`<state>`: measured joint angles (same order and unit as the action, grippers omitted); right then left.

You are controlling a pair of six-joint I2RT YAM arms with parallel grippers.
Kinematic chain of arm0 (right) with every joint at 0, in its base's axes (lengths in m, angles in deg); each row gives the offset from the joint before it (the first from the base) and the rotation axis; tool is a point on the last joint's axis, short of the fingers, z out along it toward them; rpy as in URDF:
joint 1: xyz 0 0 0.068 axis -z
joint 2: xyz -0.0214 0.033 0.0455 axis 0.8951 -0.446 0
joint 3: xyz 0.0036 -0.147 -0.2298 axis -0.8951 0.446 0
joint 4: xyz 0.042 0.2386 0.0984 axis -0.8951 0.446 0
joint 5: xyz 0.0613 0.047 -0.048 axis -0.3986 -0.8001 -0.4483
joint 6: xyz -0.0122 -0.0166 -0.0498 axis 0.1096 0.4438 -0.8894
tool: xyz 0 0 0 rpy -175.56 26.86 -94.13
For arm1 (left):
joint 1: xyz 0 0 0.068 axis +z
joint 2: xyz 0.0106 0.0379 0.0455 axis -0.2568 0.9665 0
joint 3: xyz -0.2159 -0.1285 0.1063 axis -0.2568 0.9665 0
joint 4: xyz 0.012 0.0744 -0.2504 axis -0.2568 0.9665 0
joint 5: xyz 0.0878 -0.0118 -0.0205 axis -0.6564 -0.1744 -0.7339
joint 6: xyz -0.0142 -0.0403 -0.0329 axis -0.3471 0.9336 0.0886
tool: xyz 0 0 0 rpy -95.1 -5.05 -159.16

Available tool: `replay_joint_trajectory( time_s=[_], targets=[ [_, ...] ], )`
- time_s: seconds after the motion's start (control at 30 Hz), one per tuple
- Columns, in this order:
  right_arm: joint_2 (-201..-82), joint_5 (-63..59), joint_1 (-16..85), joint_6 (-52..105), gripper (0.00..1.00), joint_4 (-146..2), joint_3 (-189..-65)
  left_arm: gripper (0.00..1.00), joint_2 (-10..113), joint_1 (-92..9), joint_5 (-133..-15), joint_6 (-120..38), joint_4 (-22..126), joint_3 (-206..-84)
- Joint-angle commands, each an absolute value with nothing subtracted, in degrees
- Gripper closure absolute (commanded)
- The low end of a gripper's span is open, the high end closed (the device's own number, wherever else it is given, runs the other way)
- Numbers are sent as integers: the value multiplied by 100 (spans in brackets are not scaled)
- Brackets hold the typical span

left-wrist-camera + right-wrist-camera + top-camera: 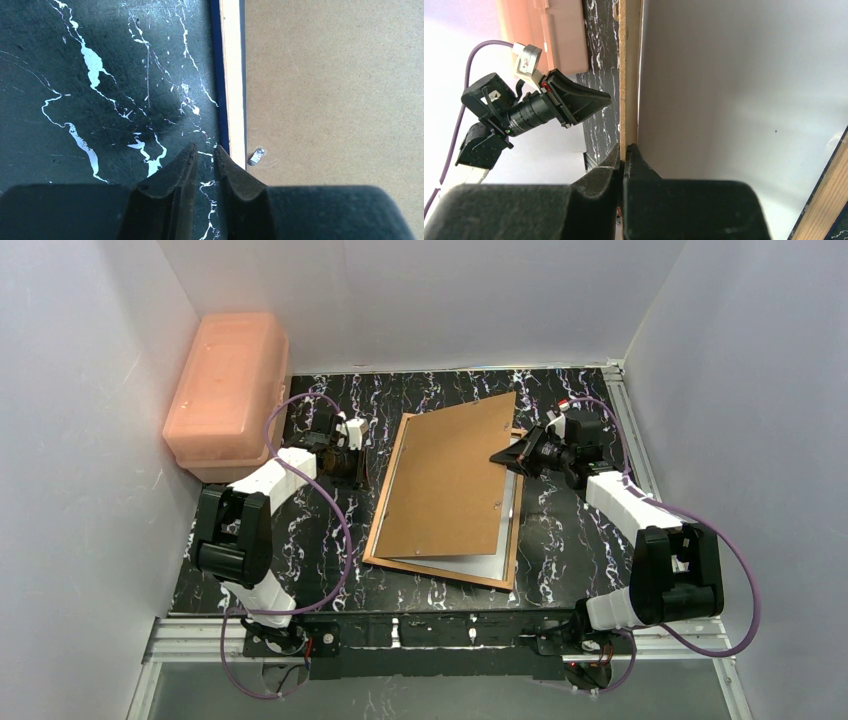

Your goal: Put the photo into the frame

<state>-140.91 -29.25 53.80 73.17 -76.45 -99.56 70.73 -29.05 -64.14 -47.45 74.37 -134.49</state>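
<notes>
The frame [384, 502] lies face down on the black marbled table, its wood-brown rear rim [232, 75] up and a navy border beside it. A plain brown backing board [450, 480] leans over it, raised along its right side. My right gripper [505, 457] is shut on that raised board edge [629, 75]. Below the board a white sheet [475, 565] lies in the frame [824, 210]; no printed side shows, so I cannot tell whether it is the photo. My left gripper [205, 150] hovers over the table just left of the frame, jaws a narrow gap apart, holding nothing.
A pink plastic box [225, 390] stands at the back left against the wall. White walls close in the table on three sides. A small metal tab [257, 155] sits on the board near the frame's left rim.
</notes>
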Motion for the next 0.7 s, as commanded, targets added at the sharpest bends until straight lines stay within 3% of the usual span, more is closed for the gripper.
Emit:
replay_joint_trajectory(
  time_s=[0.0, 0.67],
  targets=[
    [-14007, -3267, 5340, 7461, 99, -8117, -9923, 82, 7126, -2955, -6460, -4805, 7543, -13489],
    [-14120, -3238, 5320, 7434, 99, -8255, -9921, 82, 7139, -2985, -6450, -4800, 7479, -13405]
  ],
)
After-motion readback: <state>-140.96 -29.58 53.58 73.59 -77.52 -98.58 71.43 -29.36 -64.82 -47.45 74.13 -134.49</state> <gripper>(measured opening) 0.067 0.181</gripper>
